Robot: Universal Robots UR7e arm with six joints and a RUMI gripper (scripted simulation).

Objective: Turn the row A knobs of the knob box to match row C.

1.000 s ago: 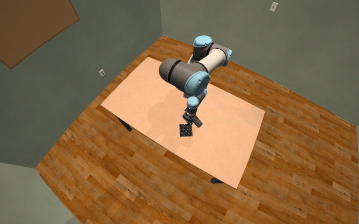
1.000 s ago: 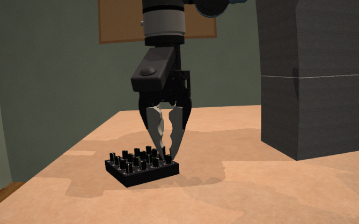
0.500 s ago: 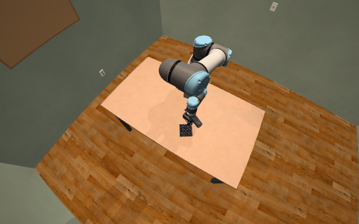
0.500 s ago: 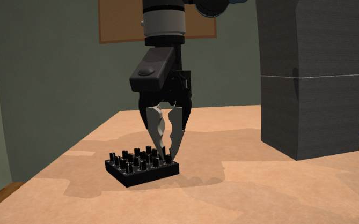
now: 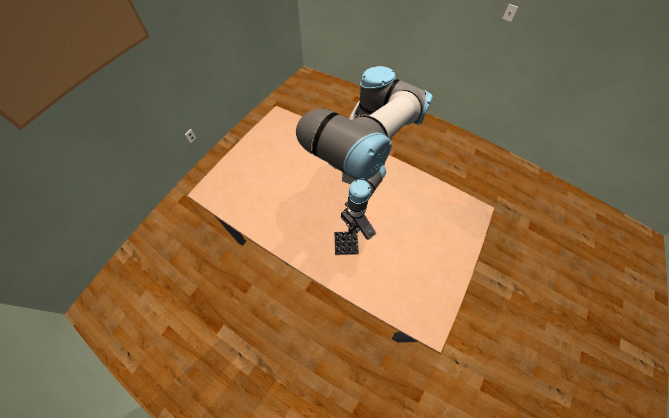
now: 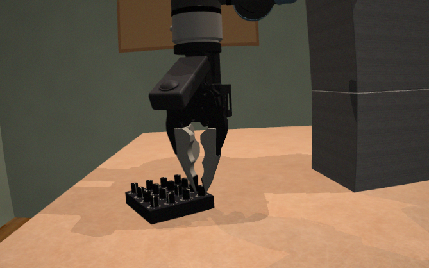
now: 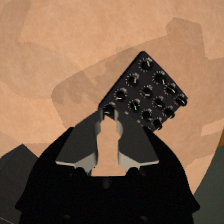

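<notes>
Claw (image 5: 351,232) (image 6: 200,190) (image 7: 109,108), two grey metal fingers, clenched on a black cylindrical corner knob (image 6: 201,190) (image 7: 108,109). Flat black square knob box (image 5: 346,251) (image 6: 182,211) (image 7: 122,80) on pale peach rectangular table (image 5: 404,259) (image 6: 309,233) (image 7: 40,30), under the claw. Room: grey-green walls (image 5: 430,51) (image 6: 59,83), brown wood-plank floor (image 5: 560,311) (image 6: 13,224). Counts: one box, sixteen knobs in four by four, one arm, one table, two dark table legs visible, one brown rectangular wall board (image 5: 56,51) (image 6: 145,29), one dark grey rectangular column (image 6: 392,133), two small white wall plates.
</notes>
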